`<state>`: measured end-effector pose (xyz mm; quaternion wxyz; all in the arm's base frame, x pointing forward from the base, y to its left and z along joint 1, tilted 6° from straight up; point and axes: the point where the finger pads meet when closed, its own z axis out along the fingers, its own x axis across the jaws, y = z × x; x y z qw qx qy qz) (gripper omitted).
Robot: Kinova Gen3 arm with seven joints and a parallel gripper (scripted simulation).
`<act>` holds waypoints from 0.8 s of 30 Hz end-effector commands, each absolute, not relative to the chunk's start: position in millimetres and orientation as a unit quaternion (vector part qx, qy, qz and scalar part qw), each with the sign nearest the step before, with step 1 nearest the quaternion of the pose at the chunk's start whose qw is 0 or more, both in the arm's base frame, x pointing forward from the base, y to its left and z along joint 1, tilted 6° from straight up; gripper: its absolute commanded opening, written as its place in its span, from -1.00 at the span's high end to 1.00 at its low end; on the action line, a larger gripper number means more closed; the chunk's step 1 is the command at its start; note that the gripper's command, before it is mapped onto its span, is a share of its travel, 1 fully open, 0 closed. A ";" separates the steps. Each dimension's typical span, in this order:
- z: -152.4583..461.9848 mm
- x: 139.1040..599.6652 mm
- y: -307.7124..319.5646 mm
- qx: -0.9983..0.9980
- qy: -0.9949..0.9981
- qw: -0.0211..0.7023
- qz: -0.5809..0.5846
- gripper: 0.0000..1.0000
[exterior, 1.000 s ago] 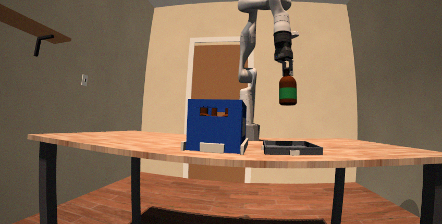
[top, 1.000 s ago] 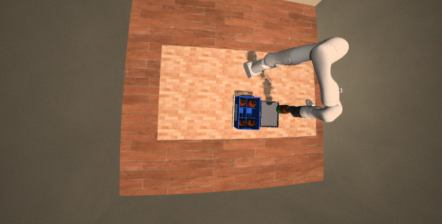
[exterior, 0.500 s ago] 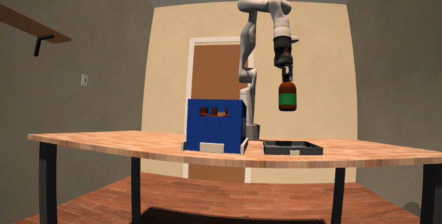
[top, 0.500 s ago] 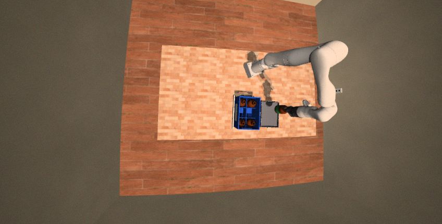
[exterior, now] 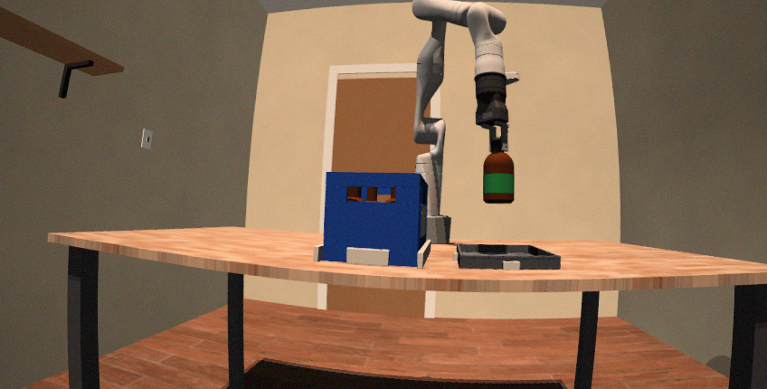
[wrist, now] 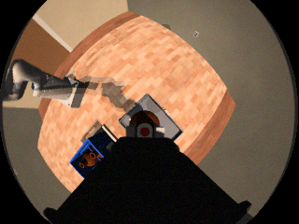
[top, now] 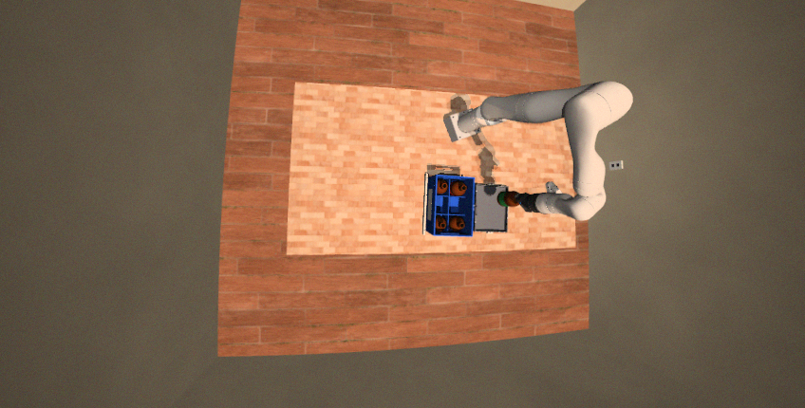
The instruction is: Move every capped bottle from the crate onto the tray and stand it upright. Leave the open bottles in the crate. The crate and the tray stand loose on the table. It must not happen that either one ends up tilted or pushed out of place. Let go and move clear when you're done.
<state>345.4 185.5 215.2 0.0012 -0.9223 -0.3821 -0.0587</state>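
The blue crate (exterior: 376, 223) stands just beside the dark tray (exterior: 544, 262) on the worktop (exterior: 215, 251), with four brown bottles (top: 458, 188) in its compartments. The claw (exterior: 498, 140) is clenched on the neck of a green-labelled bottle (exterior: 498, 183), which hangs upright, long axis vertical, well above the tray's far side.
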 end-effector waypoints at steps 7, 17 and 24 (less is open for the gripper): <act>199.4 346.1 186.7 -0.922 -0.383 0.002 -0.057 1.00; 186.4 348.1 187.3 -0.922 -0.382 0.001 -0.059 1.00; 172.4 348.4 188.2 -0.922 -0.383 0.002 -0.058 1.00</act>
